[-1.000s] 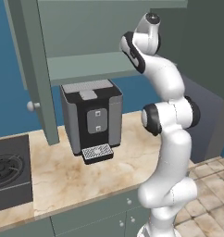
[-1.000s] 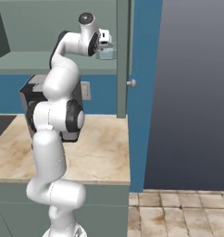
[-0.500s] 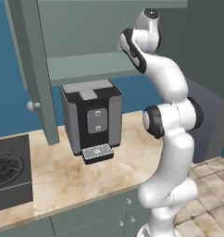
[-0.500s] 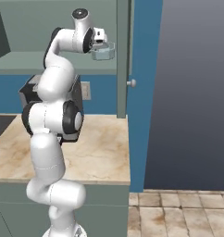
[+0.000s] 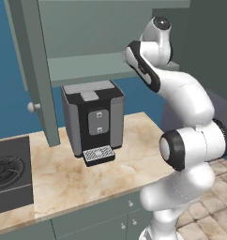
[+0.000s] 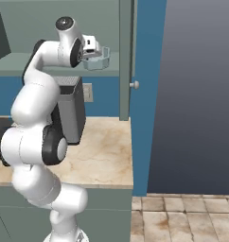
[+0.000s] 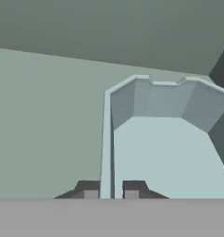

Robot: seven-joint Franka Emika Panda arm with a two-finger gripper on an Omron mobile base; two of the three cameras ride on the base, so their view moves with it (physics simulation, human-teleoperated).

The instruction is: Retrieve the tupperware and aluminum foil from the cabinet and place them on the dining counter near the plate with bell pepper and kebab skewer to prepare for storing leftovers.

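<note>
My gripper (image 6: 91, 55) is shut on the near wall of the tupperware (image 6: 98, 60), a small pale blue-grey tub, and holds it level just in front of the open cabinet's shelf (image 6: 22, 64). In the hand view the tupperware (image 7: 164, 152) opens upward, and its thin side wall is pinched between my gripper's (image 7: 111, 192) two dark fingertips (image 7: 90, 192). The grey-green cabinet (image 5: 87, 65) interior lies behind it. The aluminum foil, the plate and the dining counter are out of view.
The cabinet's left door (image 5: 38, 70) hangs open, and the right door (image 6: 125, 56) stands edge-on with a round knob (image 6: 134, 85). A black coffee machine (image 5: 93, 119) stands on the beige worktop (image 5: 87, 178) beside a black hob (image 5: 7, 173). A dark tall panel (image 6: 197, 94) rises at the right.
The jaws closed on the tupperware about a second ago. Since then the hand has drawn back and slightly down from the cabinet shelf, bringing the tub with it.
</note>
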